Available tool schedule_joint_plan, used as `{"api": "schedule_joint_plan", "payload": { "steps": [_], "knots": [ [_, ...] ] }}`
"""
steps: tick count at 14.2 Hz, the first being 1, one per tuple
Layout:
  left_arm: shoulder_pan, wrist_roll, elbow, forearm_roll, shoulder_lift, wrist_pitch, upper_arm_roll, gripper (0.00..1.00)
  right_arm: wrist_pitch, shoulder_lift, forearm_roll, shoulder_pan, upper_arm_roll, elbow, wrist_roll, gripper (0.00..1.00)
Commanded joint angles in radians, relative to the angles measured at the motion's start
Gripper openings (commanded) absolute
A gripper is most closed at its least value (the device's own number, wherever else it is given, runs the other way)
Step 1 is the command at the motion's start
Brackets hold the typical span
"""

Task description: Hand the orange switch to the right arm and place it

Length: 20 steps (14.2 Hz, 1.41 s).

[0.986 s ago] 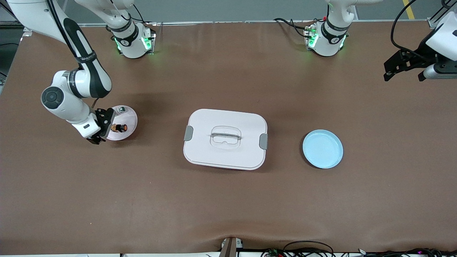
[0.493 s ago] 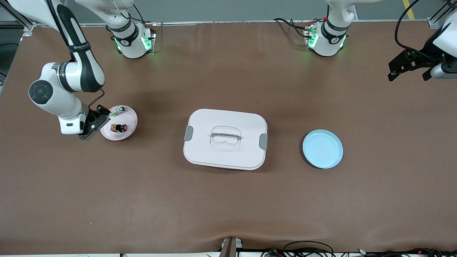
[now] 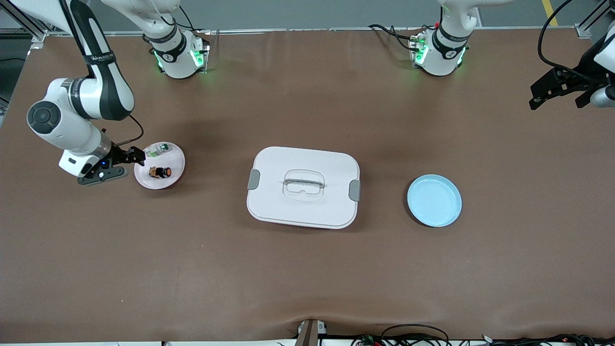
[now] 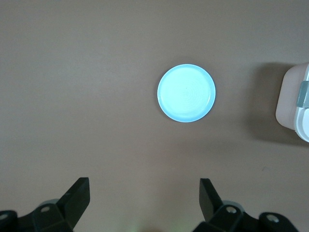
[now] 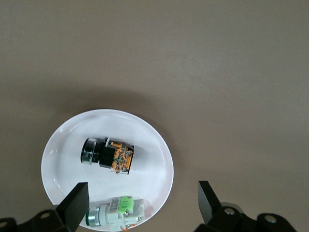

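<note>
The orange switch (image 3: pixel 161 171) lies on its side on the small pink plate (image 3: pixel 175 158), beside a clear-and-green part (image 3: pixel 156 151). My right gripper (image 3: pixel 132 158) is open and empty, over the table at the edge of that plate toward the right arm's end. In the right wrist view the switch (image 5: pixel 108 155) lies free on the plate (image 5: pixel 149 140), apart from the open right gripper (image 5: pixel 140 205), and the clear-and-green part (image 5: pixel 116 212) shows between the fingers. My left gripper (image 3: pixel 555 96) is open and empty, high over the left arm's end of the table; it also shows in the left wrist view (image 4: pixel 145 198).
A white lidded box (image 3: pixel 303 186) with grey latches sits mid-table. An empty light blue plate (image 3: pixel 434 200) lies beside it toward the left arm's end and shows in the left wrist view (image 4: pixel 186 93), with the box corner (image 4: pixel 294 106).
My right gripper has drawn back from the switch and off the pink plate toward the right arm's end. The switch stays on the plate. My left gripper has drifted slightly outward.
</note>
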Motion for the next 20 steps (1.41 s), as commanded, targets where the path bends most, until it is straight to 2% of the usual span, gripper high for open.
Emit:
{"api": "schedule_joint_plan", "payload": {
  "steps": [1,10,12,15,17,20],
  "knots": [
    [0.004,-0.003,0.030,-0.002,0.012,-0.023,0.000,1.00,-0.002,-0.061,0.002,-0.017,0.016,-0.028,0.235,1.00],
    [0.021,0.000,0.036,-0.002,0.021,-0.023,0.000,1.00,-0.088,-0.176,0.004,-0.006,0.019,-0.001,0.254,1.00],
    [0.018,0.001,0.038,0.000,0.021,-0.023,-0.003,1.00,-0.124,-0.175,0.007,-0.003,0.020,0.065,0.253,1.00],
    [0.020,0.000,0.045,0.000,0.024,-0.023,-0.001,1.00,-0.389,-0.139,0.025,0.038,0.019,0.304,0.263,1.00],
    [0.017,0.001,0.047,0.000,0.027,-0.023,-0.003,1.00,-0.454,-0.141,0.079,0.040,0.019,0.367,0.263,1.00],
    [0.032,0.020,0.049,-0.002,0.027,-0.023,0.000,1.00,-0.495,-0.144,0.080,0.040,0.019,0.421,0.265,1.00]
  ]
}}
